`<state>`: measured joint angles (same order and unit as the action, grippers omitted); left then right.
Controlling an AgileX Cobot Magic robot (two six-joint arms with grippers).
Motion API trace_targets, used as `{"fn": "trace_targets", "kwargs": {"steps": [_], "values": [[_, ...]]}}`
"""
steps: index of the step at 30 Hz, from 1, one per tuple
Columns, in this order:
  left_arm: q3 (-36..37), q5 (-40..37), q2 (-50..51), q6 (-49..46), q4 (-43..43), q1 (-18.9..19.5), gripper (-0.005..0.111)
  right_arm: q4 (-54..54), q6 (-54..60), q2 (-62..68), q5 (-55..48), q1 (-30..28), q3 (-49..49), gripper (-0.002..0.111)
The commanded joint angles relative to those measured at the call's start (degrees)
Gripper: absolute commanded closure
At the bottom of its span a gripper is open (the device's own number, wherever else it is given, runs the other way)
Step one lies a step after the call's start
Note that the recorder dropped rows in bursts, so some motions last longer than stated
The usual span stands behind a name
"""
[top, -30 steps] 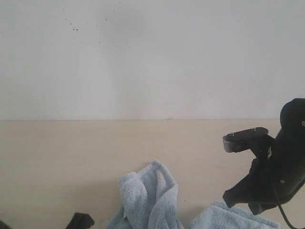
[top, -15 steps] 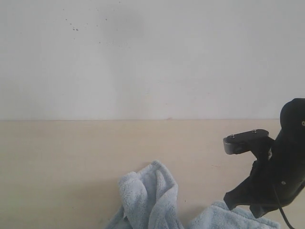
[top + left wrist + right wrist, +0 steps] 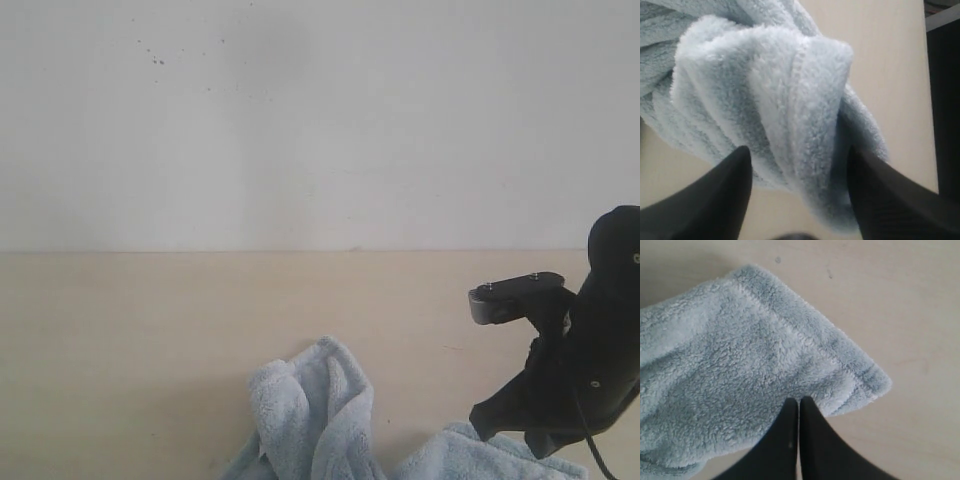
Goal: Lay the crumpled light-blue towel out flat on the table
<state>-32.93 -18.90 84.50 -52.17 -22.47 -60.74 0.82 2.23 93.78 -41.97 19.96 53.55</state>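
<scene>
The large pale light-blue fluffy terry-cloth towel (image 3: 310,420) lies at the near edge of the wide, pale beige wood-look table (image 3: 120,330). One part is bunched into upright folds near the middle. A flatter part runs off toward the right, under the black right arm (image 3: 580,360).

In the left wrist view, a thick rolled fold of the towel with a stitched hem along it sits directly between the two dark fingers of the left gripper (image 3: 797,155). The jaws stand wide apart, one on each side of the fold, and are not visibly pinching it. The fold's long axis runs away from the gripper, roughly in line with the fingers, so a closing stroke would likely squeeze across its thickness.

In the right wrist view, the flat hemmed corner (image 3: 875,382) of the towel lies on the table just beside the right gripper (image 3: 799,402). Its fingers are pressed together at the cloth's edge. No cloth is caught between them.

The left gripper is therefore nearer the crumpled part and the right gripper nearer the flat corner. The bunch lies to the left of that corner, so spreading the towel probably means drawing the fold leftward, away from the right gripper.
</scene>
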Motion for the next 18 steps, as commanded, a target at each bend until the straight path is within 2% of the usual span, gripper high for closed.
{"fn": "trace_targets", "kwargs": {"steps": [1,4,5,8,11,12,14,16,18], "values": [[0.4,2.9,1.3,-0.2,-0.7,-0.5,0.061,0.1,-0.2,-0.5,-0.2,0.0,-0.3,0.108],[-0.5,2.7,-0.1,-0.2,0.1,-0.5,0.092,0.1,-0.2,-0.5,-0.2,0.0,-0.3,0.108],[-1.4,2.3,-2.0,0.2,3.1,-0.5,0.102,0.1,-0.2,-0.5,-0.2,0.0,-0.3,0.108],[-1.6,2.9,-6.0,5.7,9.7,0.2,0.103,0.1,-0.2,-0.5,0.3,0.0,-0.3,0.108],[-1.6,2.9,-10.1,17.7,19.3,3.4,0.103,0.1,-0.2,-0.5,0.5,0.0,-0.3,0.108],[-1.6,2.9,-11.4,24.8,23.9,5.3,0.103,0.1,-0.2,-0.5,0.5,0.0,-0.3,0.108],[-1.6,2.5,-13.7,45.9,33.9,9.7,0.103,0.1,-0.2,-0.5,0.4,0.0,-0.3,0.108],[-1.6,-1.0,-15.1,68.1,48.3,15.0,0.103,0.1,-0.2,-0.5,-0.1,0.0,-0.3,0.108],[-1.6,-5.6,-16.0,83.9,60.2,18.6,0.103,0.1,0.6,-0.5,-1.2,0.0,-0.3,0.108]]}}
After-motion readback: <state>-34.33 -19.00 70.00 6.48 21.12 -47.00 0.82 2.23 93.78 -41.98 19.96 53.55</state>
